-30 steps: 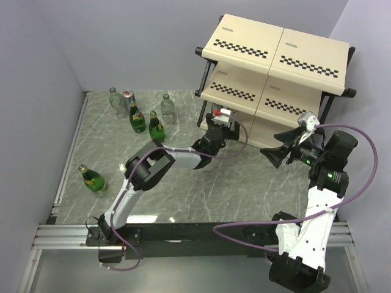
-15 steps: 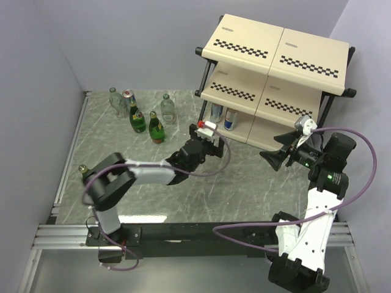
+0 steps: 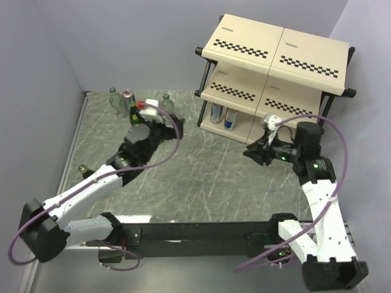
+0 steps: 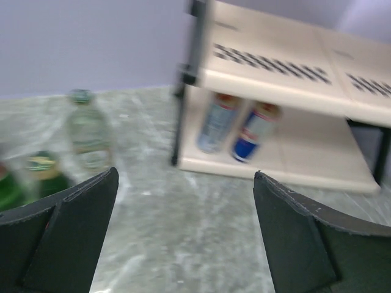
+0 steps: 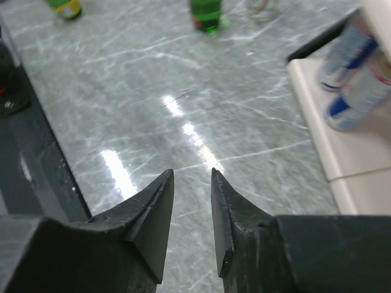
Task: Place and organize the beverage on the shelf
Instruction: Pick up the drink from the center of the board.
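Note:
The shelf stands at the back right, with two silver-and-blue cans upright on its bottom board. My left gripper hovers among the bottles at the back left, open wide with nothing between its fingers. From there I see a clear bottle, a green bottle, the cans and the shelf. My right gripper hangs in front of the shelf's lower tier. Its jaws stand a narrow gap apart and hold nothing.
At the back left stand a clear bottle, a can, a green bottle and another clear bottle. My left arm partly hides a green bottle at the left. The black mounting rail runs along the near edge.
My left gripper pulled back from the shelf's bottom board and swung left to the bottles, uncovering two cans there. The right gripper moved left and its jaws narrowed from wide to a slim gap.

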You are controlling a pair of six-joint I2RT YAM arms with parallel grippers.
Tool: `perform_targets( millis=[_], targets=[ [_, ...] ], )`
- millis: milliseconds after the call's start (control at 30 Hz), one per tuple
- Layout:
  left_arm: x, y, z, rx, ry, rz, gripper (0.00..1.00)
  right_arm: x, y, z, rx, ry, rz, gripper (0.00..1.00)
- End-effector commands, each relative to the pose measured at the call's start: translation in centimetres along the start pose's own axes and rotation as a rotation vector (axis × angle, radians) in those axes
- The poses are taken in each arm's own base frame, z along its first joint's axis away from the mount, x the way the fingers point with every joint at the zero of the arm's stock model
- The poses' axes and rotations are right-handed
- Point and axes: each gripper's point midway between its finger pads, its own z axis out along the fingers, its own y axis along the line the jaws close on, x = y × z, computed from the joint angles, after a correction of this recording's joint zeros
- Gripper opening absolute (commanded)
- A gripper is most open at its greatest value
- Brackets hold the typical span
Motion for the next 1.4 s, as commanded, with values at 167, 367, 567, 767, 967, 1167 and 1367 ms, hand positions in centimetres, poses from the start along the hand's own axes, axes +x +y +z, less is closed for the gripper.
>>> perform_targets(
  millis=[167,367,567,767,967,1167,1367],
  targets=[
    [-6.3,8.5,0.4,-0.161,0.013,-0.06,0.98,-2.7,0.8,4.4,-0.054,0.113,-0.081,0.36],
    [-10.3,15.0,3.6,-0.239,0.025,-0.163,0.94,-2.3,2.3,7.8,-0.134,0.137,-0.07,0.36],
    [-10.9,20.2,8.6,-0.294,0.1,-0.149,0.86,0.0,2.5,8.0,-0.132,0.172,-0.073,0.43],
    [-8.3,25.8,13.1,-0.409,0.24,-0.106,0.83,0.0,2.8,7.6,-0.126,0.152,-0.079,0.49],
    [-6.6,29.1,15.5,-0.445,0.291,-0.087,0.82,0.5,2.8,7.8,-0.134,0.168,-0.075,0.5],
    [-2.7,31.4,17.7,-0.444,0.373,-0.108,0.82,1.0,2.6,7.9,-0.136,0.182,-0.073,0.5],
    [-0.8,33.0,18.9,-0.461,0.391,-0.12,0.82,0.9,2.7,7.9,-0.144,0.181,-0.077,0.51]
  ],
)
